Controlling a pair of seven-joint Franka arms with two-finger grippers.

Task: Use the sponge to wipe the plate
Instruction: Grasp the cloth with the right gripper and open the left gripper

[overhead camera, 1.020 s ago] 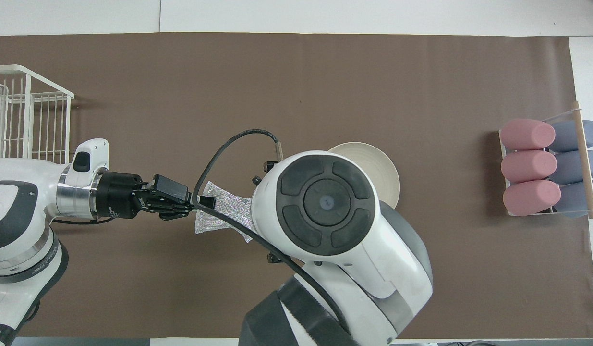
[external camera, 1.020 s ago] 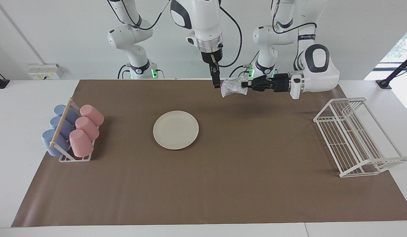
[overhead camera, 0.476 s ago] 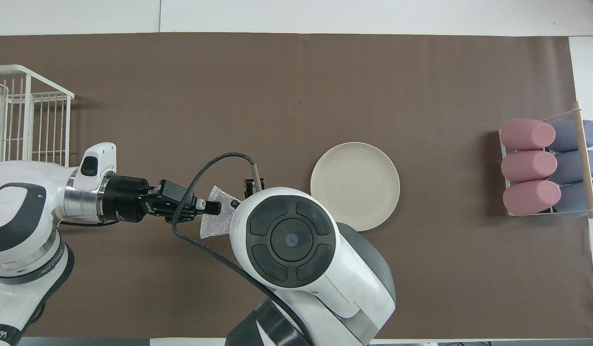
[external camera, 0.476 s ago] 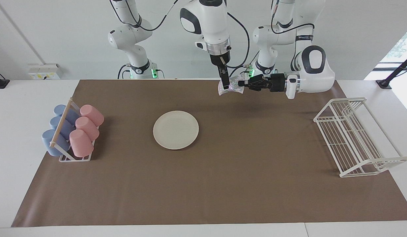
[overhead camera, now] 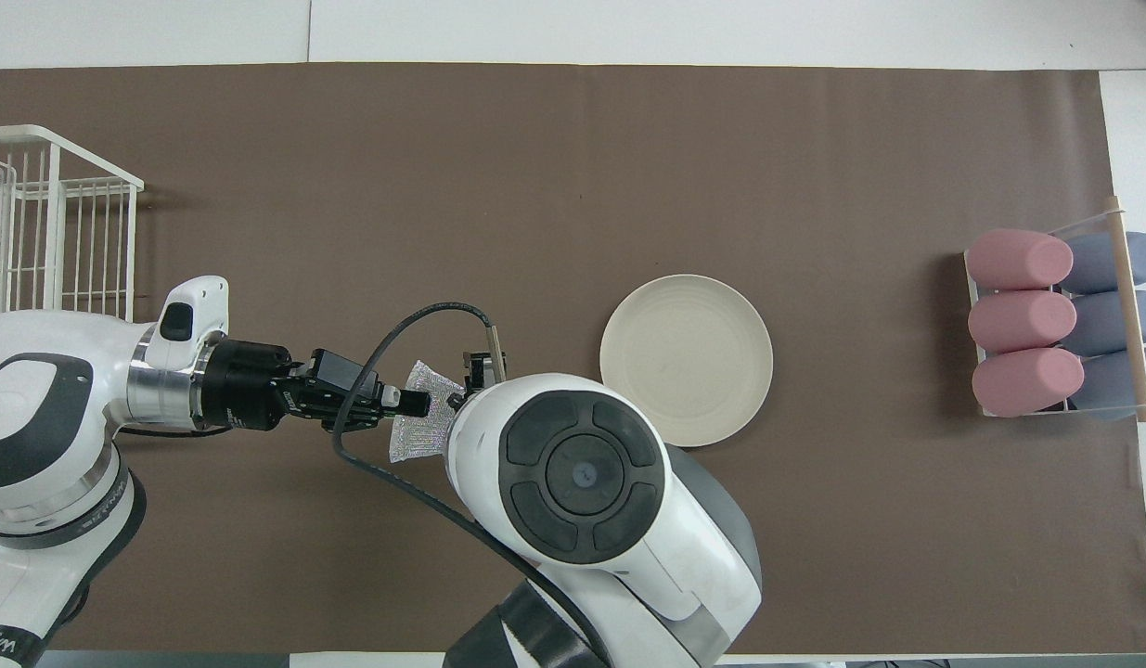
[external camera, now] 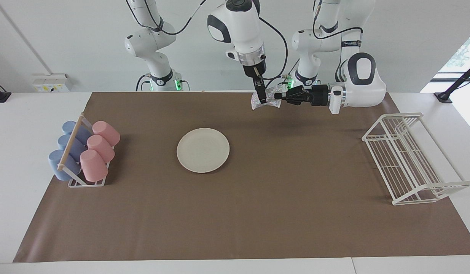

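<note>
Both arms are glossy white with rounded shells and dark grey bands at the joints. The right arm point(overhead camera: 582, 501) ends in a broad white housing with a black round cap split into four pads around a central disc. A silver ring sits above its black fingers point(external camera: 262, 97). The left arm point(external camera: 358, 82) has a dark grey oval patch on its wrist shell, a silver ring, and black linkwork. Black cables loop along both arms. Green lights glow at the two bases point(external camera: 176, 84).
</note>
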